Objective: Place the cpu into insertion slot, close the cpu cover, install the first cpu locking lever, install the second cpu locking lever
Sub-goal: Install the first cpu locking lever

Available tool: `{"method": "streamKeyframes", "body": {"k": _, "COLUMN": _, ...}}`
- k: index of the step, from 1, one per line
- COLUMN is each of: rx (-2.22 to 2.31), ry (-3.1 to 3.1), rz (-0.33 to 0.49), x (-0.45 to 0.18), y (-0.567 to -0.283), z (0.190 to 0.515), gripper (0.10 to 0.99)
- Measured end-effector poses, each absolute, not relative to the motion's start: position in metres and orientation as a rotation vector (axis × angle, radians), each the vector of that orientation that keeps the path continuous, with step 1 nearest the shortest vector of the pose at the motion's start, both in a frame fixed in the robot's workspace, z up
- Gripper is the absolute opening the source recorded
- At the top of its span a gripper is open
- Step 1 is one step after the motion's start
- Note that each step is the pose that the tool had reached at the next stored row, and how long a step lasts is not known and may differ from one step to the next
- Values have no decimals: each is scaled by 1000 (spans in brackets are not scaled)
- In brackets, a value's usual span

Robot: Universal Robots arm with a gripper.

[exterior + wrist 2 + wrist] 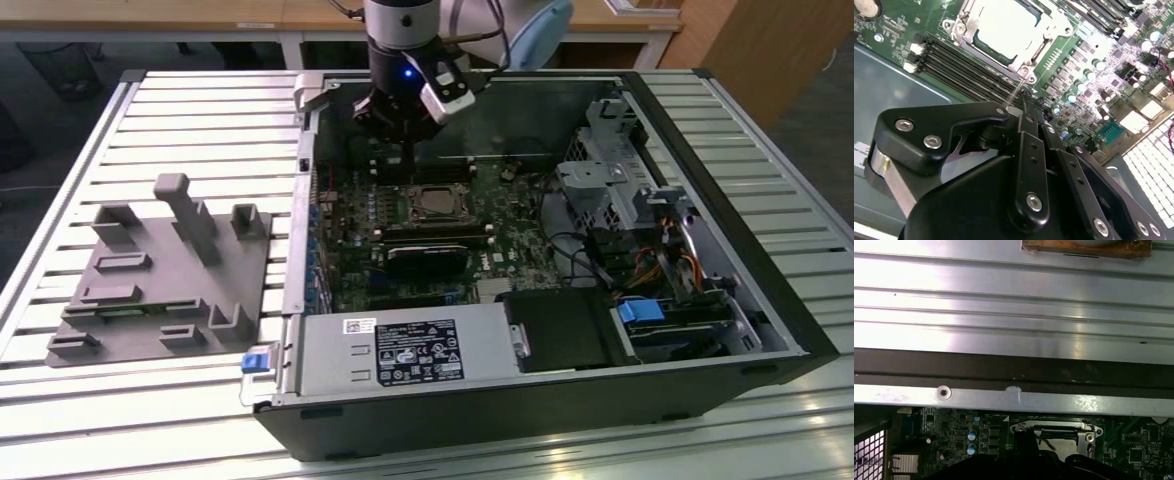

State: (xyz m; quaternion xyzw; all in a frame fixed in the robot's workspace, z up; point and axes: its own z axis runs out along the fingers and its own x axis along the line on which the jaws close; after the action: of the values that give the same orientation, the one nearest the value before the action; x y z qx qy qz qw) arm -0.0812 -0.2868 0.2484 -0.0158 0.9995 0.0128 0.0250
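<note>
1. A robotics lab or test workshop: an industrial robot arm (pixel 400 60) hangs over an opened desktop computer case (pixel 534 260) lying on its side.
2. The table (pixel 200 110) is slatted aluminium profile, a work-cell surface.
3. A grey moulded fixture tray (pixel 167 275) with posts and pockets sits beside the case.
4. Wooden desks (pixel 174 15) stand behind.

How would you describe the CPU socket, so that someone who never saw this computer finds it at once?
Look inside the open computer case, at the green motherboard on its floor. Just below the black claw in the exterior view lies the insertion slot. It is square with a silvery metal rim, unlike the long narrow black slots beside it.
</note>
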Motion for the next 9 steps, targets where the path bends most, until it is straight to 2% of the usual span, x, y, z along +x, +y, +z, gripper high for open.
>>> {"method": "streamKeyframes", "body": {"k": 9, "rx": -49, "ry": 3091, "rz": 41, "x": -57, "y": -287, "z": 246, "gripper": 106}}
